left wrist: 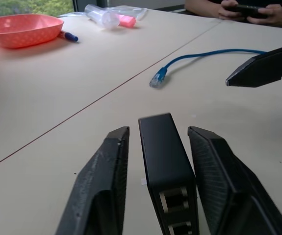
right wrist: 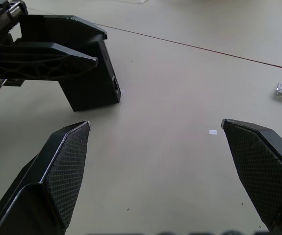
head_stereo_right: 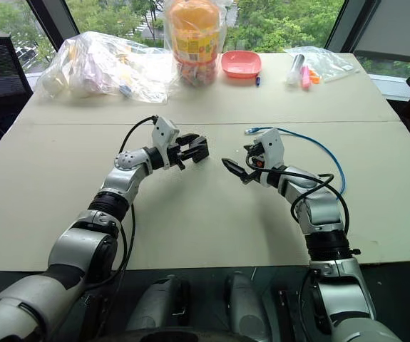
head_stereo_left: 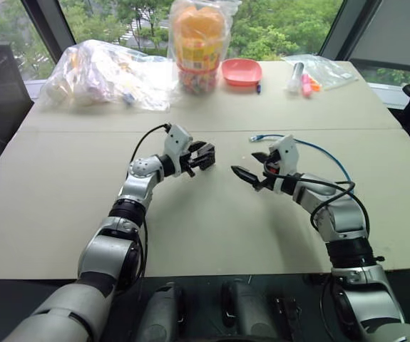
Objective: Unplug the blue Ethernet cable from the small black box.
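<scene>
I see the small black box (left wrist: 166, 161) standing on edge between my left claw (left wrist: 165, 147) fingers, low centre in the left wrist view; the jaws stand slightly apart from it, gripping nothing. It looks rigid, light and smooth, best pinched across its flat faces. The blue Ethernet cable (head_stereo_left: 311, 147) lies limp on the worktop (head_stereo_left: 212, 228), right of centre, already unplugged. My right claw (right wrist: 155, 129) gapes wide, empty.

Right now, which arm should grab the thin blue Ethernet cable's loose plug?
Likely right: the right gripper, open and empty, is nearer the plug; the left gripper straddles the small black box.
</scene>
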Tool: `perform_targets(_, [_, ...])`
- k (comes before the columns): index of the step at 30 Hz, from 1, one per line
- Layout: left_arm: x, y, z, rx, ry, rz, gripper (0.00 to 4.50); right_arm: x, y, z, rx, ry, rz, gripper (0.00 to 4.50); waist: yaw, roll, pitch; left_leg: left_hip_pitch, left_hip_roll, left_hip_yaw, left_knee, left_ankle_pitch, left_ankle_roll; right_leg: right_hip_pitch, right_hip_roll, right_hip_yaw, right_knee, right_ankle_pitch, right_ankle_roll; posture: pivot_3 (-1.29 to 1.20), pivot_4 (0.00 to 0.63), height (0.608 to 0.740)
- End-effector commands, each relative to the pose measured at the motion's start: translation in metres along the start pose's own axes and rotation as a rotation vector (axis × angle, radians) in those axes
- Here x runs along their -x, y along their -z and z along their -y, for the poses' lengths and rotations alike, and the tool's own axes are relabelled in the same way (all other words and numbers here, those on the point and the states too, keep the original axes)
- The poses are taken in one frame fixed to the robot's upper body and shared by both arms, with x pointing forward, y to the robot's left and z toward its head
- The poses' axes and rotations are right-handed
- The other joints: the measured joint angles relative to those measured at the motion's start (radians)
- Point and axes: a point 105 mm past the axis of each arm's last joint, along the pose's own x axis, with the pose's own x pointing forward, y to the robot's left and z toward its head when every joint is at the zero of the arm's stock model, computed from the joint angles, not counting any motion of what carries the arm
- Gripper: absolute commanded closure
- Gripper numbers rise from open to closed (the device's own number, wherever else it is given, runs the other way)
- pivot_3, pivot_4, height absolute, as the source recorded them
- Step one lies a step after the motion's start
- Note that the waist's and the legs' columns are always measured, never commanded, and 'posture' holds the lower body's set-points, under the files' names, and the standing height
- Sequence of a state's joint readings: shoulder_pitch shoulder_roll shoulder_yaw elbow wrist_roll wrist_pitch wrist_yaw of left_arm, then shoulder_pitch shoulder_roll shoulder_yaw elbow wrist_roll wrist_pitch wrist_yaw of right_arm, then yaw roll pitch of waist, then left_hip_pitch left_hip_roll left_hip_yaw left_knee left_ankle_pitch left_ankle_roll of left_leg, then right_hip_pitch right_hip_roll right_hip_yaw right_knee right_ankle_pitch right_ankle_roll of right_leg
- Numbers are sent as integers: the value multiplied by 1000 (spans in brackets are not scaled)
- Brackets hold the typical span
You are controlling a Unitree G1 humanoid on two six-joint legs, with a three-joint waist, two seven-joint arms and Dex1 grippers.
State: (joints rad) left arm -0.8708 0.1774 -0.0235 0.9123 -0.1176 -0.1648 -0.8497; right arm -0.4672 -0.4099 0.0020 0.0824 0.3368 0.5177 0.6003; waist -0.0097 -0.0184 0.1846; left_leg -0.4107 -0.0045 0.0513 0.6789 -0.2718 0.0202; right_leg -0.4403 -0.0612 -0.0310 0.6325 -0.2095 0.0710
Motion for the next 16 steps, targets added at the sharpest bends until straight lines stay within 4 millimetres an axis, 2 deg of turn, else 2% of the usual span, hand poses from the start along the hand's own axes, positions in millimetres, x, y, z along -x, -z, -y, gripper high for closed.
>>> perform_targets(1, [10,-20,-11,-18,14,36,524,15,-15,10,20,43,65,0,0,0,0,0,0,0,1,0,0,0,0,0,0,0,0,0,150,740])
perform_targets(6, [36,-36,-12,30,51,68,524,32,-13,17,21,70,64,0,-2,0,0,-1,0,0,2,-1,1,0,-1,1,0,1,1,0,150,740])
perform_targets(10, [72,-48,-7,69,57,46,524,56,-13,16,5,60,67,0,-3,0,0,0,0,0,1,-1,1,1,-1,1,0,0,1,0,150,740])
perform_targets(13, [101,-45,2,93,69,-21,524,76,-12,10,-14,45,74,0,-2,0,0,0,1,-1,1,-1,1,1,-1,1,0,0,1,0,150,740])
perform_targets(16, [124,-32,14,153,78,-125,524,88,-9,5,-29,54,86,0,-2,0,0,2,1,-2,1,-1,1,3,-2,1,-1,0,0,0,150,740])
